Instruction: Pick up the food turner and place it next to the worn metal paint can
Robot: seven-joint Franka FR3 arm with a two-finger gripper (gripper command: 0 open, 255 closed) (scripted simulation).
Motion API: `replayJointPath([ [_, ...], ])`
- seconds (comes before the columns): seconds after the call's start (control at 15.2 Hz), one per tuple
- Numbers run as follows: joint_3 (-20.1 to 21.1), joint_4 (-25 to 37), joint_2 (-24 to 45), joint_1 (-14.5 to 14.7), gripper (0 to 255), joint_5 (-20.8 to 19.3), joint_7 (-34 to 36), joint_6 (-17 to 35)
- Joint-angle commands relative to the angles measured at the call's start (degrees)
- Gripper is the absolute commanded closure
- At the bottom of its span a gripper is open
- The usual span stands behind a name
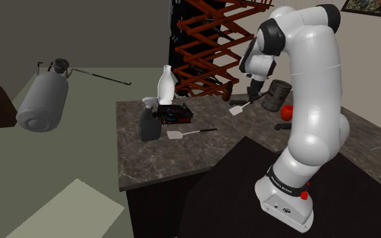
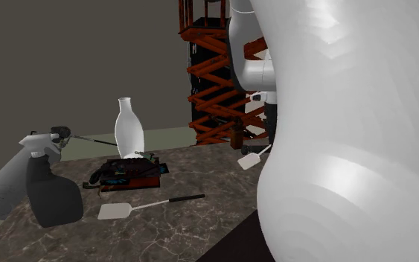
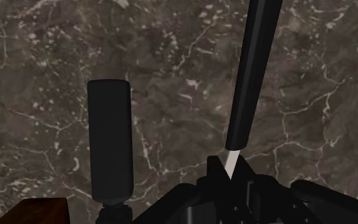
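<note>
My black gripper (image 1: 253, 94) hangs over the dark marble counter (image 1: 155, 159), shut on a food turner (image 1: 237, 109). The turner's white blade points toward the shoulder view's left and is off the surface. In the wrist view the fingers (image 3: 217, 173) clasp the thin white shank, and the black handle (image 3: 254, 63) runs on away from the gripper (image 3: 229, 170). The dark grey paint can (image 1: 275, 94) stands just to the right of the gripper in the shoulder view. The held turner (image 2: 251, 158) shows beside the arm in the second exterior view.
A second turner (image 1: 182, 133) lies flat mid-counter. Near it stand a dark spray bottle (image 1: 149, 123), a white vase (image 1: 166, 84) and a red-and-black box (image 1: 176, 113). A red ball (image 1: 287, 110) lies by the can. A black cylinder (image 3: 109, 146) lies beside the fingers.
</note>
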Motion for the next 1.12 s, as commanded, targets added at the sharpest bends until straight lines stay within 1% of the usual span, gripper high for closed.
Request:
replayJointPath([
  [0.0,1.04,0.0,1.13,-0.88,255,1.09,-0.72,1.05],
  [0.59,5.61,0.72,6.19,-4.3,255,5.49,-3.19,5.21],
  [1.06,5.61,0.72,6.19,-4.3,255,5.49,-3.18,5.21],
])
